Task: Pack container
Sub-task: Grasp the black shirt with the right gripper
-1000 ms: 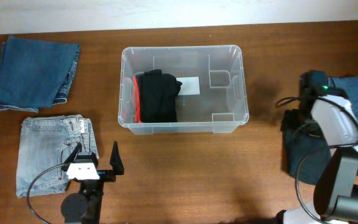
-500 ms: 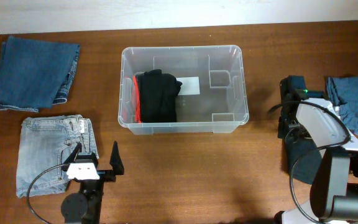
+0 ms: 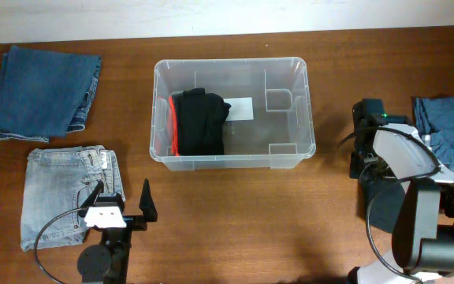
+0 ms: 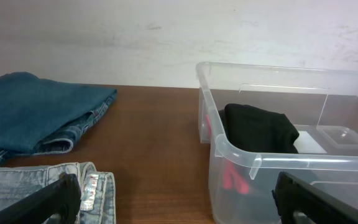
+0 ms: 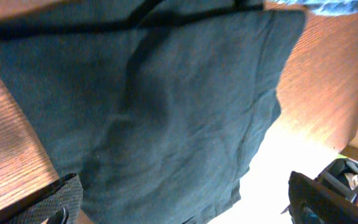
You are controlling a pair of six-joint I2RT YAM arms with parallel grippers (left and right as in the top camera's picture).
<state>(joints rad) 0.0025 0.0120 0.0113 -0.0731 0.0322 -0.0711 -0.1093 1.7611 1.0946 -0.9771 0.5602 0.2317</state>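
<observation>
Overhead, 1 container (image 3: pixel 232 162), 1 black garment (image 3: pixel 199 122) inside, left gripper (image 3: pixel 121 199) wide, right gripper (image 5: pixel 185 202) wide

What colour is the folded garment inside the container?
The garment is black with a red edge, clearest in the overhead view.

Dark brown wooden table (image 3: pixel 235 213) against a plain, scuffed white wall (image 4: pixel 166 37).

1 container (image 3: pixel 231 69) on the worktop (image 3: pixel 290 225) holds 1 black garment (image 3: pixel 198 122). 3 folded denim pieces: dark blue jeans (image 3: pixel 46 91) at 10 o'clock, pale jeans (image 3: pixel 61 193) at 8 o'clock, blue denim (image 3: pixel 452 130) at 3 o'clock. 1 dark teal garment (image 5: pixel 166 93) at 4 o'clock. 2 tools: left tool (image 3: pixel 123 189), right tool (image 5: pixel 182 190).
</observation>
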